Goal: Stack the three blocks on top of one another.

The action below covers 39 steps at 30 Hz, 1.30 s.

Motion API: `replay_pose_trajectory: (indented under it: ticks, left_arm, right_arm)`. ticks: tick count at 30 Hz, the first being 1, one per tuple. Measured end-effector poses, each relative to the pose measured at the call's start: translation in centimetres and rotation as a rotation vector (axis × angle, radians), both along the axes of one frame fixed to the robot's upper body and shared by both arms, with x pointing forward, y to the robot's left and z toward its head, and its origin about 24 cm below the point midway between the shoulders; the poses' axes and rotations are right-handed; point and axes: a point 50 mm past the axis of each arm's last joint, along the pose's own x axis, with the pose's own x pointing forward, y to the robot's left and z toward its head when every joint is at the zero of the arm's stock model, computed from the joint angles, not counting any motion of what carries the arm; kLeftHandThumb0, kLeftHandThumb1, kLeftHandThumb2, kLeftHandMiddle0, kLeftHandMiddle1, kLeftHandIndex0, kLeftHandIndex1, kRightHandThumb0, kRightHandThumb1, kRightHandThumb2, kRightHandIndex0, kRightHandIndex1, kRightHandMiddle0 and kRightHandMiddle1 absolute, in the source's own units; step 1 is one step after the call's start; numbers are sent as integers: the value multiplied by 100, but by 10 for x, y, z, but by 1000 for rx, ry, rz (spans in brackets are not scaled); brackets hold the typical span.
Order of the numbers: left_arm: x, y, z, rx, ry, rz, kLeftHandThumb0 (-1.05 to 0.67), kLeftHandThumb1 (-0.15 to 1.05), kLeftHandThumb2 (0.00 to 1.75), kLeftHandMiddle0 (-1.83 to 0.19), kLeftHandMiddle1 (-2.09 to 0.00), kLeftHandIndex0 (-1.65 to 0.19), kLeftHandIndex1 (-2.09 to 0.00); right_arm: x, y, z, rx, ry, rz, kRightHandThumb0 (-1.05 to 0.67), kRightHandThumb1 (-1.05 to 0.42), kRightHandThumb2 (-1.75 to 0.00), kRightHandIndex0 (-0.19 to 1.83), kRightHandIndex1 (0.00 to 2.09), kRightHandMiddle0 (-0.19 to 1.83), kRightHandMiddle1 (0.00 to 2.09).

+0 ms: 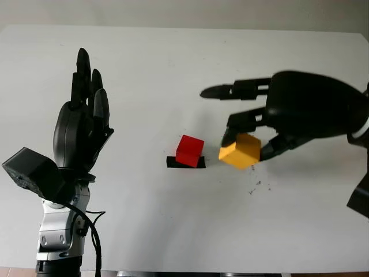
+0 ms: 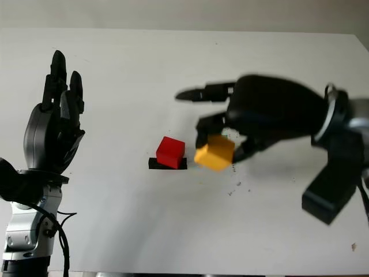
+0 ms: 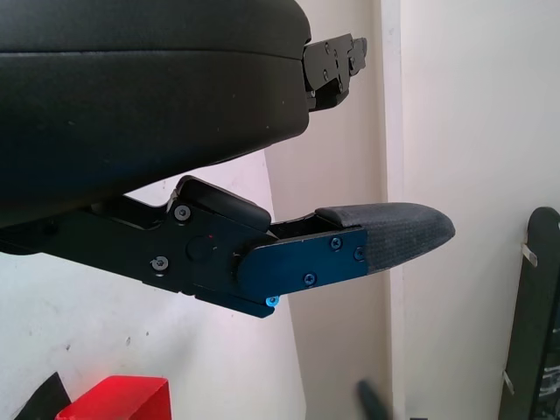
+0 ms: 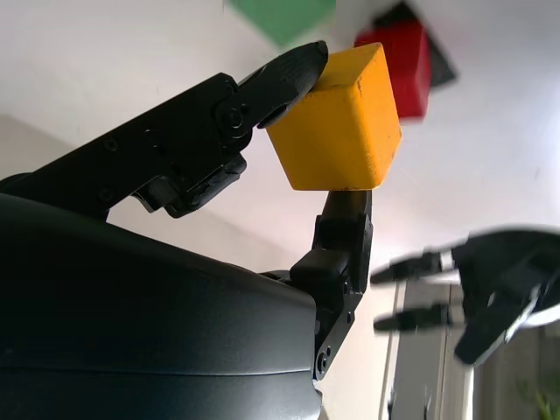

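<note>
Stacking barely begun: yellow block in the air, no tower yet.
The right robot hand point(image 1: 245, 151) pinches the yellow block point(image 1: 239, 150) just beside the red block point(image 1: 189, 150), which sits on a black marker point(image 1: 171, 163) on the tabletop point(image 1: 173, 75). A green block point(image 4: 282, 17) lies beyond. The left robot hand point(image 1: 83, 124), open, is raised well apart.

Tilted yellow block point(image 1: 240, 150) held just beside the red block point(image 1: 189, 150).
</note>
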Motion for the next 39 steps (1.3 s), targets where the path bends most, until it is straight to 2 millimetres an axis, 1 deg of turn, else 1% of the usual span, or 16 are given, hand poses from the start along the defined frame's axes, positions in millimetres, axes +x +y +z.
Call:
replay_pose_trajectory:
  ticks: [2,3,5,9,12,15,18,21,24,32,39]
  left_arm:
    - [0,-1,0,0,1,-3,-76,105,61,19,0,19,0]
    - [0,-1,0,0,1,-2,-76,105,61,19,0,19,0]
    - [0,0,-1,-2,2,1,-76,105,60,19,0,19,0]
    - [0,-1,-1,-5,4,4,-77,105,60,19,0,19,0]
    - [-1,-1,-1,-7,5,13,-77,105,60,19,0,19,0]
    - [-1,-1,-2,-9,9,21,-77,105,59,19,0,19,0]
    - [-1,-2,-1,-15,7,25,-76,105,59,19,0,19,0]
    - [-2,-4,-1,-21,4,22,-76,105,60,19,0,19,0]
    - [-2,-6,-1,-28,-2,16,-76,105,60,19,0,19,0]
    - [-1,-9,-2,-32,0,18,-76,105,59,19,0,19,0]
    - [-1,-9,-2,-31,0,28,-76,105,60,19,0,19,0]
  right_arm:
    - [5,7,7,-34,-4,-2,-48,-85,-5,33,7,79,114]
    - [8,10,11,-45,1,-5,-49,-83,-5,34,7,80,106]
    - [15,17,16,-73,26,-25,-50,-84,-6,32,6,78,99]
    - [28,36,28,-133,64,-110,-49,-80,-4,32,5,80,96]
    - [33,46,31,-140,69,-129,-44,-82,-6,27,3,76,96]
    - [38,52,27,-140,112,-141,-41,-86,-6,23,3,66,106]
    - [43,58,21,-148,191,-163,-38,-89,-6,19,4,55,122]
    - [46,64,14,-165,257,-163,-37,-91,-6,16,4,47,135]
    - [49,68,7,-179,287,-154,-39,-92,-6,16,5,43,143]
    - [58,73,-12,-230,347,-158,-40,-94,-6,15,5,37,147]
    - [59,77,-15,-255,354,-160,-41,-95,-6,12,4,36,146]
